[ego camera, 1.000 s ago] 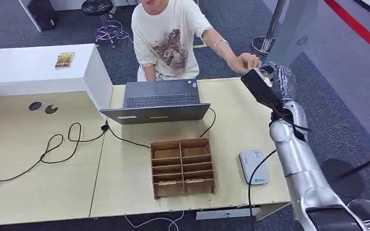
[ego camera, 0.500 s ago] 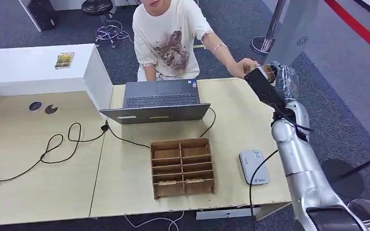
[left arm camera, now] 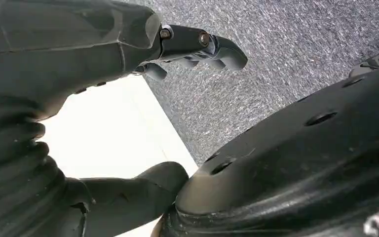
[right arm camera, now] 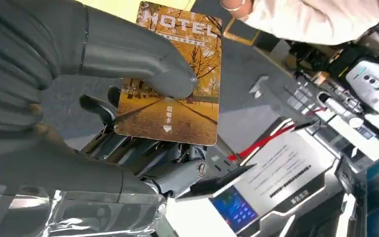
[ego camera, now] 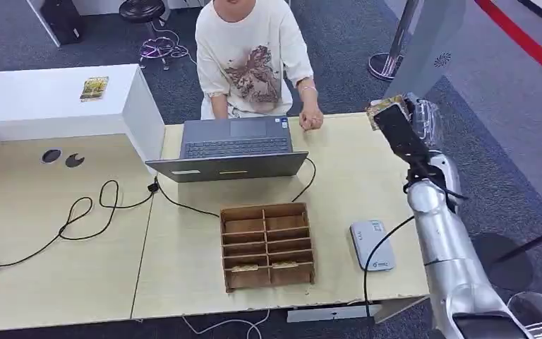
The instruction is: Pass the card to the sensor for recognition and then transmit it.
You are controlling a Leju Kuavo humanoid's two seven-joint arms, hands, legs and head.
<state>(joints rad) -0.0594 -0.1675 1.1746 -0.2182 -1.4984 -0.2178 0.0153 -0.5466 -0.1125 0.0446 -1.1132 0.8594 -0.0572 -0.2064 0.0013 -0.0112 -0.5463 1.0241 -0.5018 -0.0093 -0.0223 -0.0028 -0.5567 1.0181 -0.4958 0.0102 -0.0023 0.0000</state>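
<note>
My right hand (right arm camera: 79,98) pinches the autumn-print hotel card (right arm camera: 175,74) under its thumb, at about twelve o'clock from the white reader (ego camera: 372,245); a loose pinch risks dropping it.

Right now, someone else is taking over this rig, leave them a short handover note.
Right hand: raised beyond the table's far right corner, pinching the hotel card between thumb and fingers.
Left hand: hanging at the robot's side, holding nothing, fingers apart.
Card reader: on the table, near right, beside the wooden organizer.
The person's hand rests on the table by the laptop.
Done: card is in hand.
Left: present it to the reader, then pass it on.
</note>
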